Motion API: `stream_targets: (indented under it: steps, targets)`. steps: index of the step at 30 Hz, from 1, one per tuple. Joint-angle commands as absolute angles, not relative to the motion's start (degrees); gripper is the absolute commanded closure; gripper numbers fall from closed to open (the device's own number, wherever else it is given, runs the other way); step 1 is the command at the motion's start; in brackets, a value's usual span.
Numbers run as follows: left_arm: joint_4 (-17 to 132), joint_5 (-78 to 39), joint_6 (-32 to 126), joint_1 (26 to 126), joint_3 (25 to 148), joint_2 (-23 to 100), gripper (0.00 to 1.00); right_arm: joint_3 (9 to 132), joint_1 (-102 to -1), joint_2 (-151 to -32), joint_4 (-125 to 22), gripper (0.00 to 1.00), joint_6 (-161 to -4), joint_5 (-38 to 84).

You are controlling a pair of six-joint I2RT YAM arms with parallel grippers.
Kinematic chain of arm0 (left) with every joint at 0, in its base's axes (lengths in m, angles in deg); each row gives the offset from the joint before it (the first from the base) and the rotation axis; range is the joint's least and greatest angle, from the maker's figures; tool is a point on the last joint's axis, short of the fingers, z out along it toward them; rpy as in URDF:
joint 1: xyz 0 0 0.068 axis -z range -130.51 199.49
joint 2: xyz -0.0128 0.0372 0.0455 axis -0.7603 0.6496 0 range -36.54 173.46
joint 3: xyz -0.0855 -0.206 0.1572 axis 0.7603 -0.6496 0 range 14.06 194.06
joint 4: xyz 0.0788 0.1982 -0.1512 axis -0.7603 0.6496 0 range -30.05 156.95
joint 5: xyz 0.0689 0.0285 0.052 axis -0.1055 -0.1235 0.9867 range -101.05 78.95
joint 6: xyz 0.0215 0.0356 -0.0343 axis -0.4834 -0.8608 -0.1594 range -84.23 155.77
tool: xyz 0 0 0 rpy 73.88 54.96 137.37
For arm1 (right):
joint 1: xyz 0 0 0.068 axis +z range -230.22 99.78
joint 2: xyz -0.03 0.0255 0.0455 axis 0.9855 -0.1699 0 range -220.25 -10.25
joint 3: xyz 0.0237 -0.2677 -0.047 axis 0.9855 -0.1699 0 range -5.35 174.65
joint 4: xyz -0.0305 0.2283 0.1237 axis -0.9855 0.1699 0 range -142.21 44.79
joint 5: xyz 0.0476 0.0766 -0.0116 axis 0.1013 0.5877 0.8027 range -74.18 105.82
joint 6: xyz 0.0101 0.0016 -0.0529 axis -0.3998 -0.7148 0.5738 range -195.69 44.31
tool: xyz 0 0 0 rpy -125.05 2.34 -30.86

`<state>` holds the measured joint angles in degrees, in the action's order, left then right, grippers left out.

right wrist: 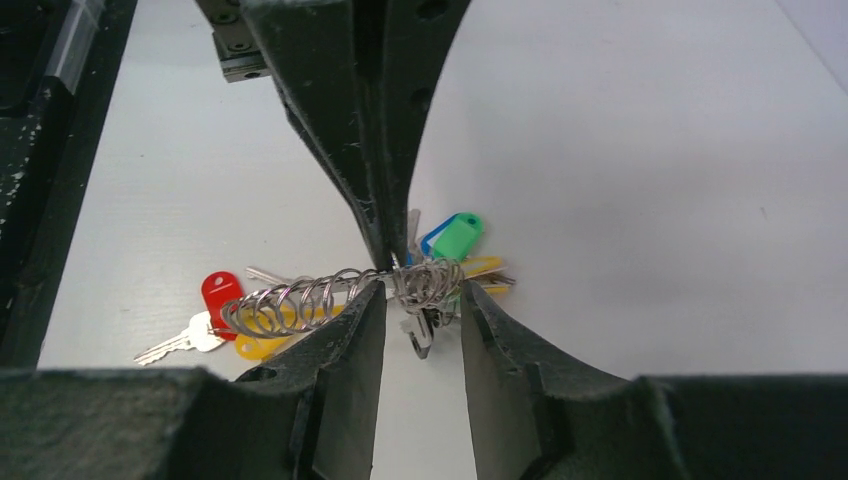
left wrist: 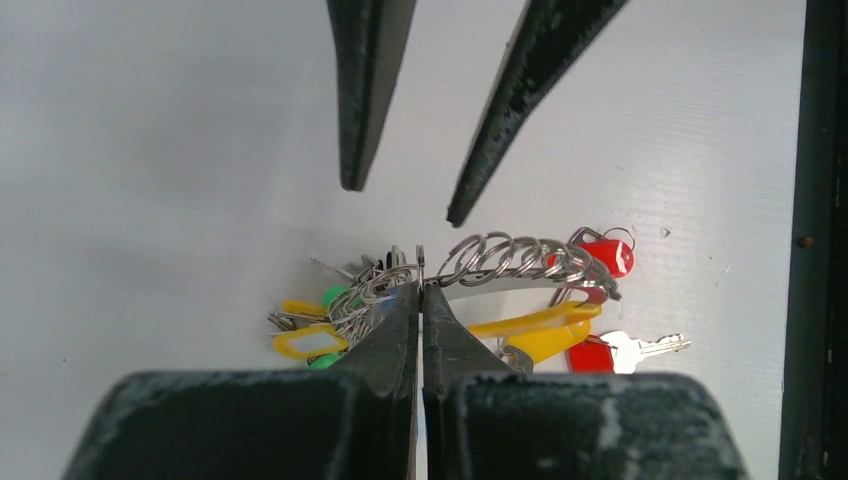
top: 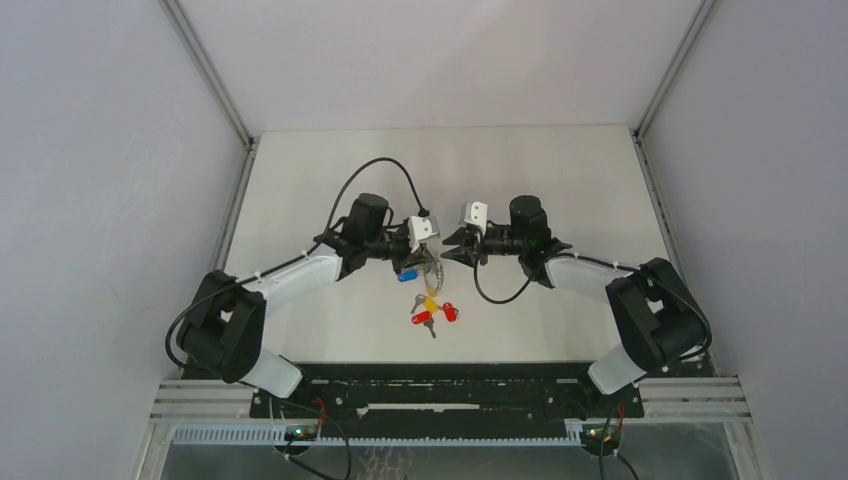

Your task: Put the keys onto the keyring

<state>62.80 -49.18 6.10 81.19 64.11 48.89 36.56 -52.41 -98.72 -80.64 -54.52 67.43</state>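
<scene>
Bases of both arms sit closest to the top cam, bolted to a black rail (top: pixel 440 385) at the near edge. Beyond it the white table (top: pixel 450 160) fills most of the view, w/ grey walls either side. From the bases the left arm (top: pixel 300 275) and right arm (top: pixel 590 272) reach in toward the middle, wrists nearly facing each other.

At centre the left gripper (left wrist: pixel 420 292) is pinched tight on the keyring (left wrist: pixel 510 260), its fingers (left wrist: pixel 390 335) together w/ only ring wire between the tips. Opposite, the right gripper (right wrist: pixel 420 290) has its fingers (right wrist: pixel 340 350) apart, still short of the bunched loops. No contact shows and it holds nothing.

That keyring is mid-table right at the two grippers: a run of silver loops along a metal ring (left wrist: pixel 530 322), w/ a green tag (right wrist: pixel 458 238) and a blue one at the pinched end. It hangs clear of the table. Just on its near side lie the keys (top: pixel 432 315), w/ red tags (left wrist: pixel 608 255) and a yellow one. Whether the closest red one is already hooked on can't be told.

Handling, by judgement:
- **Bunch:** prob. light but floppy, so tags and loops will swing when moved.
- **Ring wire:** stiff, springy, slick metal, so a pinch can slip. Best held on bare wire near the split end, leaving the gap free.
- **Loose keys:** thin and flat on the table, hard to get under. The plastic tag is the thicker, grippier bit to grab.
</scene>
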Motion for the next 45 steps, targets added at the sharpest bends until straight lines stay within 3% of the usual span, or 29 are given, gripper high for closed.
stream_targets:
  steps: [1,13,33,45]
  targets:
    - [65.6,-51.0,5.0,80.9,69.7,49.2,1.00,40.5,-51.5,-99.1,-76.3,0.67,-49.0,70.2]
    - [70.6,-53.2,3.8,81.0,72.9,49.9,1.00,41.9,-50.5,-101.5,-77.2,0.76,-48.1,70.0]
    - [71.1,-52.9,4.7,81.0,74.2,50.1,1.00,43.5,-48.4,-103.2,-72.3,0.79,-43.5,70.2]
    - [72.3,-53.3,3.2,80.9,74.3,49.3,1.00,43.8,-48.0,-103.6,-70.9,1.00,-42.2,68.5]
